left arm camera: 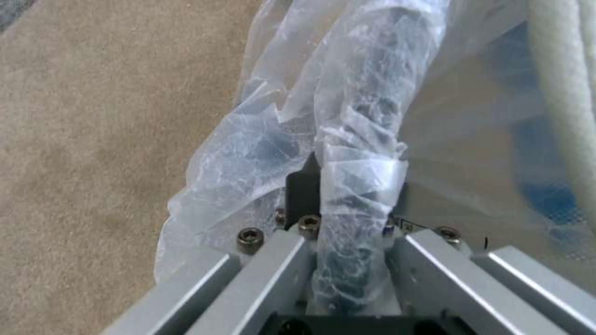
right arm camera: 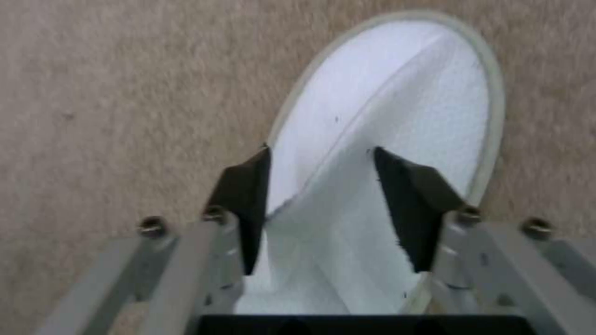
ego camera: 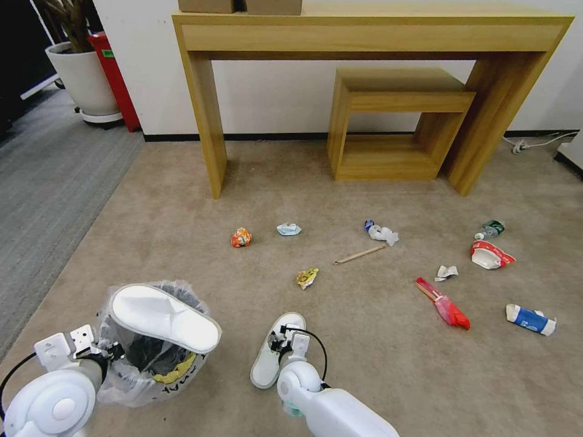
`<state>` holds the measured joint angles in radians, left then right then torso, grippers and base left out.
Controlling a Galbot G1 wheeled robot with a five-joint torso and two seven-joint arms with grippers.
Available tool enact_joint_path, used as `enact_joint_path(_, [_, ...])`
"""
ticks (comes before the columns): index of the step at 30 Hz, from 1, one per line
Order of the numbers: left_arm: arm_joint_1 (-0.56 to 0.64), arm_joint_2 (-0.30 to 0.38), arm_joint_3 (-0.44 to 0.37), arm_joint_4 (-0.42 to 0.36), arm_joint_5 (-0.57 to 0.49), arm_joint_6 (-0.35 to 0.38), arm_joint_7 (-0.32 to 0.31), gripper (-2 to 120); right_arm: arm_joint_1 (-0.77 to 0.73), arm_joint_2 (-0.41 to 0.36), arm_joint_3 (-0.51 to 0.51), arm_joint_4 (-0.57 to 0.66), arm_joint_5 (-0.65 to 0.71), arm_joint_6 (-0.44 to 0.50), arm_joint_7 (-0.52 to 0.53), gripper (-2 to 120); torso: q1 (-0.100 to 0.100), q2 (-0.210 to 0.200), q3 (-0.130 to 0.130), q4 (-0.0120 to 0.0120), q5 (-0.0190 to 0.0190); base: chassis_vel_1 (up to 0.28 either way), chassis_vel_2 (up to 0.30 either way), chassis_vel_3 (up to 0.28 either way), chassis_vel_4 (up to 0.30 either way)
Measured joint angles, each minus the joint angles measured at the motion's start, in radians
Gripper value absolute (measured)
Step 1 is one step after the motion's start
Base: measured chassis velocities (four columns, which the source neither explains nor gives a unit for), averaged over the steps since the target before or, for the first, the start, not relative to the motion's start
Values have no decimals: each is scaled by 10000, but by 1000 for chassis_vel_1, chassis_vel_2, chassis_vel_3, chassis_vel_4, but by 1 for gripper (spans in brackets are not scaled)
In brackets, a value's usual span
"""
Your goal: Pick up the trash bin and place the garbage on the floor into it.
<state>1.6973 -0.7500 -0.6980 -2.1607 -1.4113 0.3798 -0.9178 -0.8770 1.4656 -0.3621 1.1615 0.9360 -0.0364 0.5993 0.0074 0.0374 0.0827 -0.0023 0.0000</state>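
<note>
The trash bin (ego camera: 130,370) stands on the floor (ego camera: 376,364) at my lower left, with a white slipper (ego camera: 164,315) lying across its mouth. My left gripper (ego camera: 106,352) is shut on the bin's bag-covered rim (left arm camera: 357,153). A second slipper (ego camera: 270,355) lies on the carpet to the bin's right. My right gripper (ego camera: 282,340) hangs open over it, its dark pads (right arm camera: 245,195) astride the slipper's upper (right arm camera: 385,116). More garbage lies farther out: an orange wrapper (ego camera: 241,237), a yellow wrapper (ego camera: 307,277), a wooden stick (ego camera: 359,255), a red wrapper (ego camera: 446,305), a paper bowl (ego camera: 489,255), a bottle (ego camera: 489,230) and a blue-white carton (ego camera: 531,319).
A wooden console table (ego camera: 203,121) stands against the far wall with a low wooden stool (ego camera: 395,97) under it. A white plant pot (ego camera: 82,79) and a red object (ego camera: 115,79) sit at the far left beside grey ribbed carpet (ego camera: 48,182). A cable (ego camera: 534,144) lies at the far right.
</note>
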Motion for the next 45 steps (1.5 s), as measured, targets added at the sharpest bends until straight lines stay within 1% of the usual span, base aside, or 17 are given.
enact_joint_path(3, [4,7,-3,-30,36,-29,0,0,16,-151,1,333,62,-9,98,28,0,1,0,0,0,0,0,0,0])
enact_joint_path(4, [4,7,-3,-30,36,-29,0,0,16,-151,1,333,62,-9,98,28,0,1,0,0,0,0,0,0,0])
enact_joint_path(7, [38,-5,-2,-70,99,-52,0,0,55,-298,-7,748,136,-6,209,13,0,-1,0,0,0,0,0,0,0])
enact_joint_path(8, [38,-5,-2,-70,99,-52,0,0,55,-298,-7,748,136,-6,209,13,0,-1,0,0,0,0,0,0,0])
enact_joint_path(10, [80,-6,-21,-99,127,-59,0,0,64,-382,3,966,200,-19,247,1,0,0,0,0,0,0,0,0,0])
enact_joint_path(15, [151,-5,-80,-148,148,-66,0,0,-10,-446,-85,1027,81,-146,571,0,0,0,0,0,0,0,0,0,0])
enact_joint_path(19, [194,-9,-110,-173,168,-68,0,0,-119,-445,-100,927,-97,-167,632,10,0,0,0,0,0,0,0,0,0])
enact_joint_path(22, [233,-33,-113,-189,195,-68,-1,0,-187,-326,-54,746,-186,-145,628,28,0,0,0,0,0,0,0,0,0])
enact_joint_path(23, [233,-33,-113,-189,195,-68,-1,0,-187,-326,-54,746,-186,-145,628,28,0,0,0,0,0,0,0,0,0])
enact_joint_path(26, [234,-42,-110,-196,205,-70,-1,0,-158,-245,-65,566,-224,-10,422,43,0,0,0,0,0,0,0,0,0])
enact_joint_path(28, [234,-45,-108,-198,209,-70,0,0,-152,-229,-65,521,-236,6,391,45,0,0,0,0,0,0,0,0,0])
enact_joint_path(30, [249,-78,-101,-200,240,-71,-1,0,-137,-165,-64,395,-243,25,338,57,0,0,0,0,0,0,0,0,0])
enact_joint_path(35, [273,-116,-100,-199,274,-72,2,0,-130,-88,-57,231,-285,63,289,69,0,0,0,0,0,0,0,0,0])
enact_joint_path(38, [304,-131,-92,-189,325,-73,28,0,-61,63,-17,-203,-429,205,143,86,0,0,0,0,0,0,0,0,0])
enact_joint_path(39, [304,-131,-92,-189,325,-73,28,0,-61,63,-17,-203,-429,205,143,86,0,0,0,0,0,0,0,0,0])
enact_joint_path(42, [365,-145,-92,-183,364,-76,57,0,9,234,29,-526,-485,233,74,97,0,0,0,0,0,0,0,0,0])
enact_joint_path(45, [398,-144,-106,-182,378,-78,77,0,14,322,40,-696,-554,275,-7,100,0,0,0,0,0,0,0,0,0])
